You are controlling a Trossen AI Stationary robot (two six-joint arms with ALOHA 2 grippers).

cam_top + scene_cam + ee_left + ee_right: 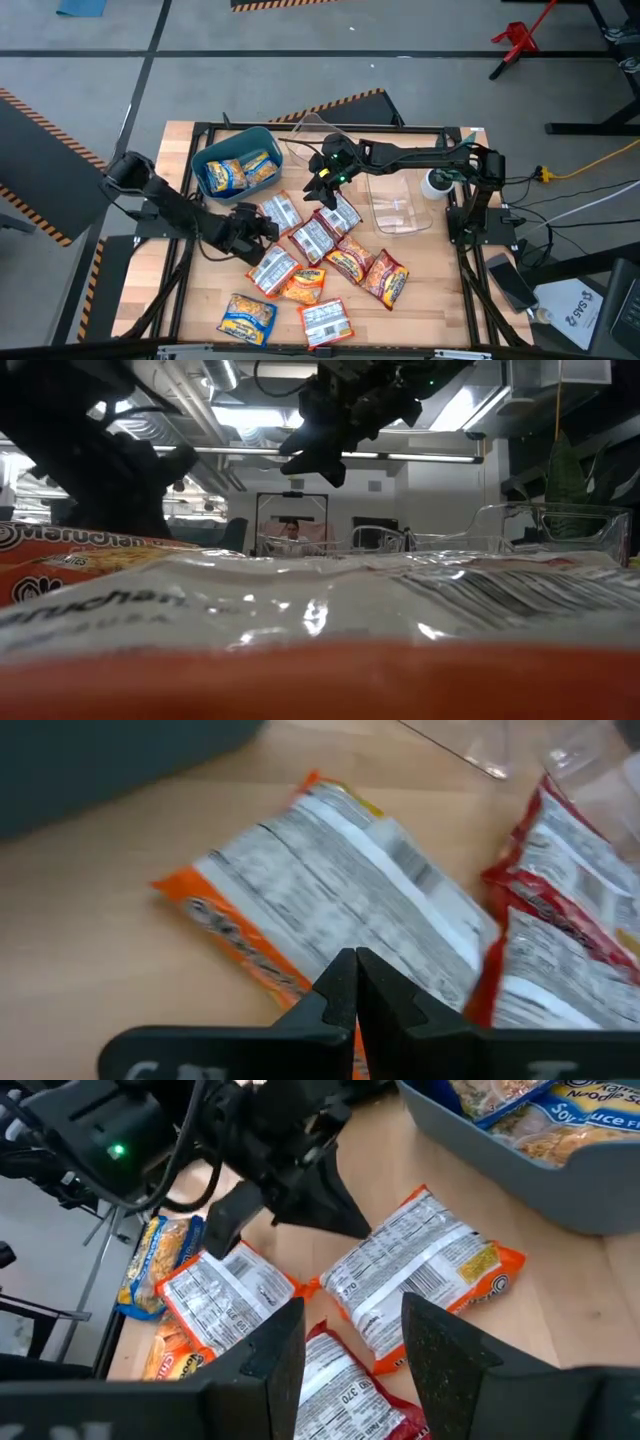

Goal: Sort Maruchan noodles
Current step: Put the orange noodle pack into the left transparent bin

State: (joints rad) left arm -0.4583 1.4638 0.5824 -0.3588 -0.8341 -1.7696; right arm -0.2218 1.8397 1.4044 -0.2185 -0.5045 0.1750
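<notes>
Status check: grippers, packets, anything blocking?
Left gripper shut, empty, over an orange packet. Right gripper open, empty, above the pile. Two blue packets in teal bin; rest loose. Nothing blocking.

Light wooden table [420,270] in a dark frame. Lying on it: a teal bin [236,160] at the far left with blue-yellow packets inside, a clear plastic container [398,205] at the right, a white roll-like item [437,184], possibly tape, at the far right, and noodle packets [315,250] scattered across the centre and near edge.
</notes>
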